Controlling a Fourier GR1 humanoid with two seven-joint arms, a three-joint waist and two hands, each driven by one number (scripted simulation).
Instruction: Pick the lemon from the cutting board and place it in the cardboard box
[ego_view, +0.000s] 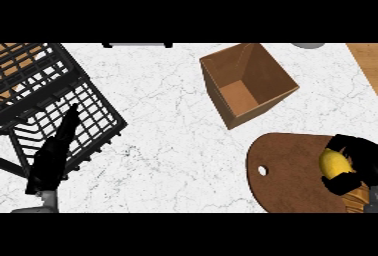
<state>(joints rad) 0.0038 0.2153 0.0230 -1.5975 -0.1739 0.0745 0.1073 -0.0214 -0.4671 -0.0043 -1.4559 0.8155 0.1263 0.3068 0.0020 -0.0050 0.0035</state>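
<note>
Lemon (333, 161) sat at the lower right of the frame, on the right part of the board (291, 175), with our right hand (353, 167) curled round it so that only a yellow patch showed between the black fingers. We judged the grasp step to be in hand: the fruit looked enclosed but not yet lifted clear of the board. Our left hand (53, 152) lay at the lower left with its fingers straight, over the edge of the black wire rack (44, 85), resting and holding nothing. The box (247, 82) stood open in the upper middle of the frame on the white table (170, 150), apart from the board. Next we would need to raise the lemon, carry it up and leftward over the box's opening, and only then release.
</note>
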